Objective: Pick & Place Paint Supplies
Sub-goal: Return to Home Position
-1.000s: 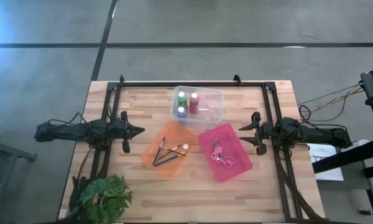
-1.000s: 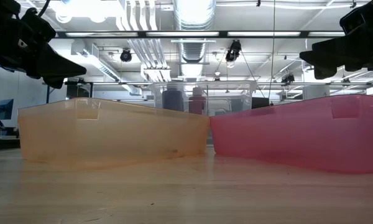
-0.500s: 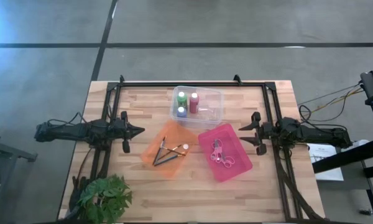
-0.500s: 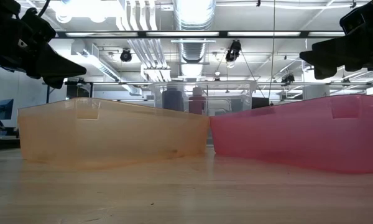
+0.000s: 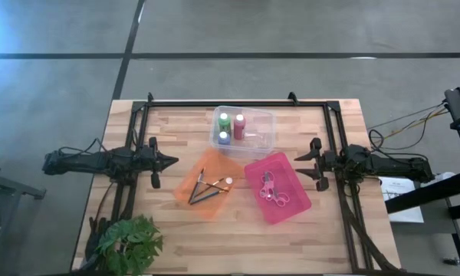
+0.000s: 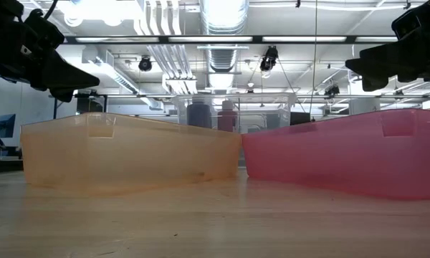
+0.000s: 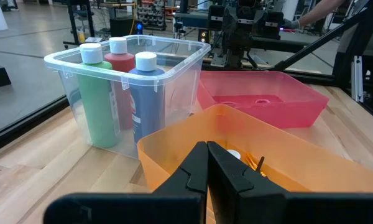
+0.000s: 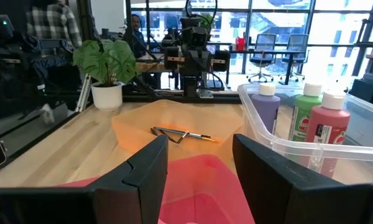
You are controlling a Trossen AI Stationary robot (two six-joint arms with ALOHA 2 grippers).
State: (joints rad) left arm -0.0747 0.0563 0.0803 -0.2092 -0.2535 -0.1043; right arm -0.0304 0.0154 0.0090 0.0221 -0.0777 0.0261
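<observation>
- Your left gripper hangs over the table's left edge, clear of the bins. Its fingers are pressed together with nothing between them.
- Your right gripper hangs over the right edge. Its fingers are partly open and hold nothing.
- The green bottle, pink-red bottle and blue bottle stand upright in the clear bin at the back middle of the table. All three wear white caps.
- In the right wrist view the pink-red bottle carries a white label with dark print, too small for you to read. The left wrist view shows a label strip on the blue bottle, also unreadable.
- The paintbrushes lie loosely crossed in the orange bin, in front of the clear bin.
- The pink bin sits just beside the orange one, on its right, with pink scissors inside.
- A potted plant stands at the front left corner.
</observation>
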